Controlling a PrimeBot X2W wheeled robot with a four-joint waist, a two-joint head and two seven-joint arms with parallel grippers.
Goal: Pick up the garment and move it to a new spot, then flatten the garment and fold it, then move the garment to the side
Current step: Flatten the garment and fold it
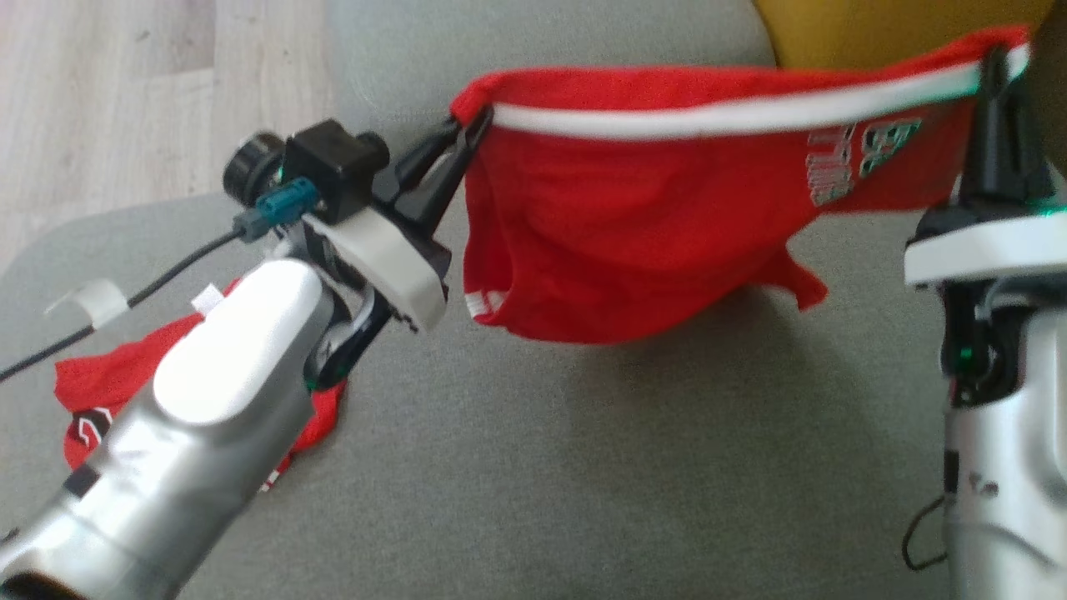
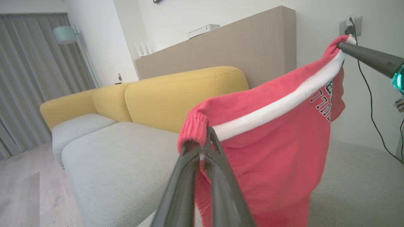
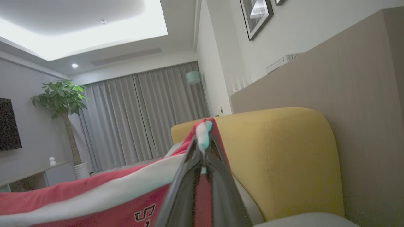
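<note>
Grey cushion (image 1: 583, 467), red cloth (image 1: 100, 383); garment (image 1: 625, 225) aloft.

Grey sofa seat (image 1: 583, 467), wide and soft, with a yellow backrest (image 1: 875, 29) behind. Lying directly on it, near the left edge: one crumpled red cloth (image 1: 100, 383) with white and black marks, partly hidden.

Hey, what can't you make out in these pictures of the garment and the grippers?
Head view: the lettering on the garment is blurred and creased, unreadable.
Head view: a second garment on the seat lies partly under the left forearm; shape hidden.
Left wrist view: the garment's lower part is cut off by the bottom edge.
Right wrist view: the lettering is cut off by the bottom edge and the right gripper.
</note>
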